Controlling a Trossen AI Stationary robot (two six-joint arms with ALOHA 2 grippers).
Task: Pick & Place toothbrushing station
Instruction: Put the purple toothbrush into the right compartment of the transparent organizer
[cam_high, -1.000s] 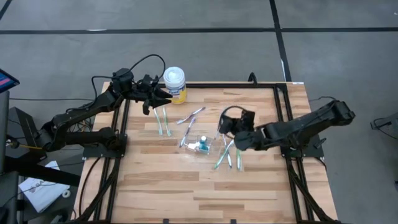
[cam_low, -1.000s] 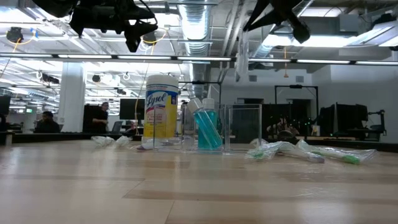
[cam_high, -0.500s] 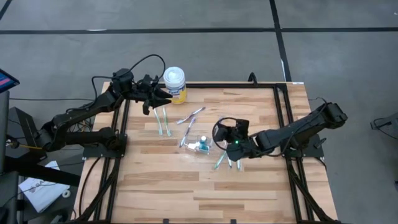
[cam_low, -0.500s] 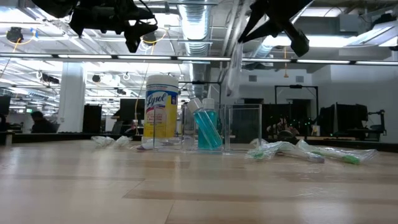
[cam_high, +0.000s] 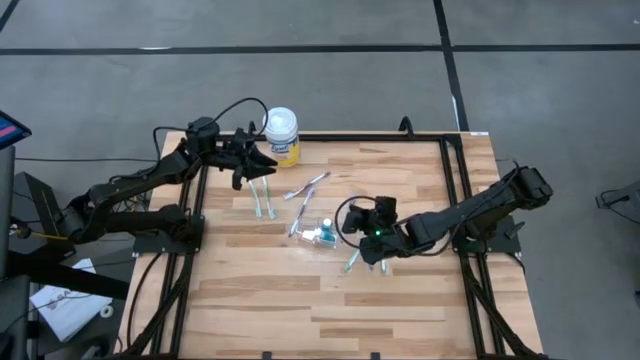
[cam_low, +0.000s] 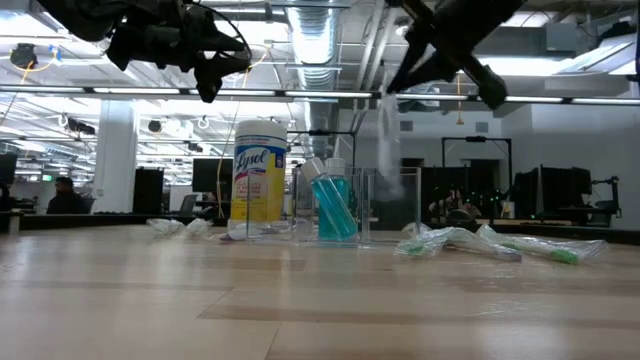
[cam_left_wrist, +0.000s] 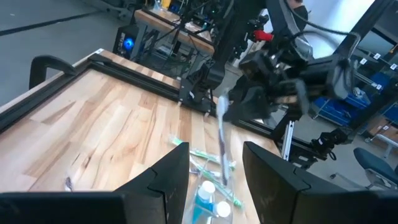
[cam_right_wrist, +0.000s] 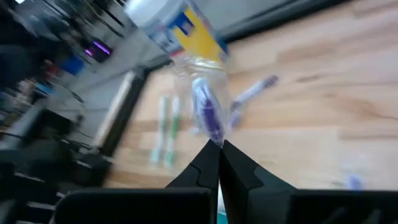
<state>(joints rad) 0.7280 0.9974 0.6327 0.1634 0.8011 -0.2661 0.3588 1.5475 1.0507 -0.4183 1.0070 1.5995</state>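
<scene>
The right gripper (cam_high: 372, 236) is hanging just beside the clear cup (cam_high: 325, 233) in the middle of the bench (cam_high: 400, 310). Its jaws are squeezing shut on a wrapped toothbrush (cam_low: 385, 140), which is hanging down above the cup's open top in the low view. It looks like this brush is about to go into the cup.

The cup is already holding two blue mouthwash bottles (cam_low: 333, 208), so that part of the job looks done (they are leaning inside it).

Lots of brushes are waiting on the bench. Two green ones (cam_high: 262, 195) are lying side by side near the left arm. A purple one (cam_high: 308, 184) is lying behind the cup, and another is lying close against the cup's left side. A few more green and white ones (cam_low: 480, 242) are lying just beside the right gripper. So most of the job is not done yet.

The left gripper (cam_high: 252, 160) is waiting in the air at the back left corner, next to the yellow wipes tub (cam_high: 281, 136). Its jaws are standing apart and holding nothing.
</scene>
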